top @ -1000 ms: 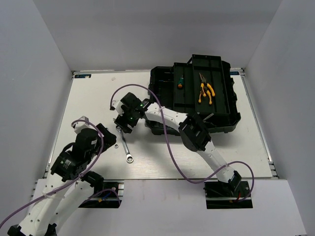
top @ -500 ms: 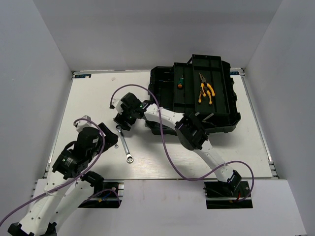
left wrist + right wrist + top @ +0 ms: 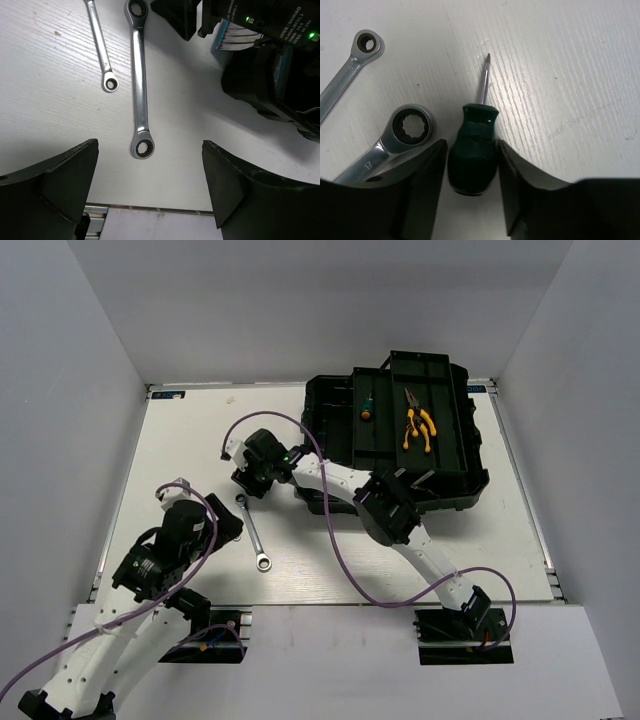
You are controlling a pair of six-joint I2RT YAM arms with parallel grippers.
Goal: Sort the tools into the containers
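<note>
My right gripper [image 3: 471,165] [image 3: 252,478] is closing on the handle of a stubby green screwdriver [image 3: 472,150] that lies on the white table, tip pointing away. The long silver wrench [image 3: 411,129] [image 3: 253,533] [image 3: 140,85] and the short wrench [image 3: 366,42] [image 3: 102,50] lie just left of it. My left gripper [image 3: 150,147] [image 3: 225,530] is open and empty, hovering over the near ring end of the long wrench. The black toolbox [image 3: 330,400] stands at the back right. Its tray holds another green screwdriver [image 3: 366,406] and yellow-handled pliers [image 3: 418,426].
My right arm [image 3: 340,485] stretches leftward across the front of the toolbox. Its black wrist [image 3: 270,65] fills the upper right of the left wrist view. The table's near edge and a metal rail [image 3: 100,210] lie just below my left gripper.
My right gripper has shifted a little to the left and settled over the screwdriver. My left arm has moved slightly toward the long wrench. The tools have not moved.
</note>
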